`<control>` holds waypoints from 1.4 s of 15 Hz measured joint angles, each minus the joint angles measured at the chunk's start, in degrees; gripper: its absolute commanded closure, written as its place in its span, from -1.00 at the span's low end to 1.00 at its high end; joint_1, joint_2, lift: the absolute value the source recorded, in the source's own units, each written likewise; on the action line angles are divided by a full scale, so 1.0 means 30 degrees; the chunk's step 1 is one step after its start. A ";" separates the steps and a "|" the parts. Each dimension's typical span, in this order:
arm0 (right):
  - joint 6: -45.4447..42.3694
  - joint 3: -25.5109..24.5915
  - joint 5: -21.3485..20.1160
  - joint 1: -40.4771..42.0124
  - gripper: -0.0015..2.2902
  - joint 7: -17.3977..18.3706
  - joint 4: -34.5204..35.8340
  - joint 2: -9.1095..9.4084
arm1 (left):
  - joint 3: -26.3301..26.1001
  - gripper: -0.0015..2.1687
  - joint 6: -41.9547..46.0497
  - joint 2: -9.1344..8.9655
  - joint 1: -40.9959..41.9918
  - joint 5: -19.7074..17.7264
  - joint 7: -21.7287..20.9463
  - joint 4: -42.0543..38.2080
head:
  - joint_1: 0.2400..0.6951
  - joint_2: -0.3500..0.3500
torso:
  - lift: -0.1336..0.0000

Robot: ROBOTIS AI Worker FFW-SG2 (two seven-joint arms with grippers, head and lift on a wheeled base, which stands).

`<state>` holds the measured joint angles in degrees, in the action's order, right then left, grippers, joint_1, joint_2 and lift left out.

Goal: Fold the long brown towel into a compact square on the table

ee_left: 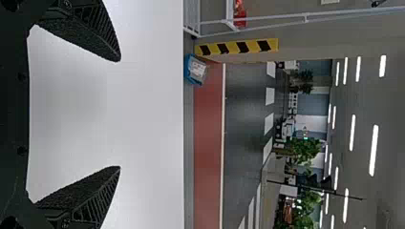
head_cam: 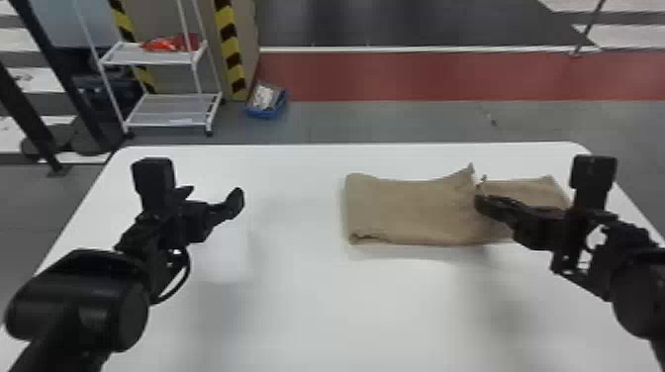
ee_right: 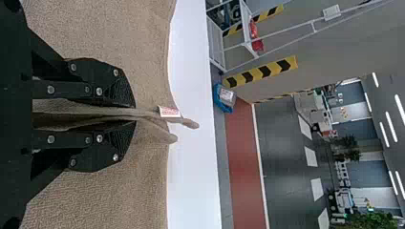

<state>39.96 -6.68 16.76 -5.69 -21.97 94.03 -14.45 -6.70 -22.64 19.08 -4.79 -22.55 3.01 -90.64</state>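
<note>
The ridged brown towel [head_cam: 405, 210] was laid lengthwise from left to right on the surface [head_cam: 321, 306], at right, pinched by the right end effector [head_cam: 479, 199]. The left end effector [head_cam: 215, 194] was spread.

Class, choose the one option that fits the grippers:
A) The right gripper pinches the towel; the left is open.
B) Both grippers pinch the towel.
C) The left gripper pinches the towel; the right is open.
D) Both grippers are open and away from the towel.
A: the right gripper is closed on a raised ridge of the towel, while the left gripper has its fingers spread wide over the table.
</note>
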 measured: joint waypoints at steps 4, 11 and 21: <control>0.0132 -0.1349 0.1292 0.0850 -0.18 -0.0090 0.1519 -0.0252 | 0.0043 -0.93 -0.1133 -0.0003 0.0154 0.0173 0.0184 -0.0825 | 1.00 -0.06 | -0.92; -0.0533 -0.4116 0.2663 0.0754 -0.18 -0.1286 -0.0509 -0.2212 | 0.0075 -0.93 -0.1758 -0.0005 0.0284 0.0193 0.0227 -0.1248 | 1.00 -0.35 | -0.92; -0.2598 -0.4257 0.2140 -0.1103 -0.18 -0.2553 -0.2205 -0.2601 | 0.0065 -0.93 -0.1994 -0.0031 0.0303 0.0285 0.0250 -0.1230 | 1.00 -0.39 | -0.92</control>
<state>32.17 -19.46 23.18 -9.00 -29.63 87.42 -22.25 -6.51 -28.62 18.99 -3.88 -21.69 3.76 -94.33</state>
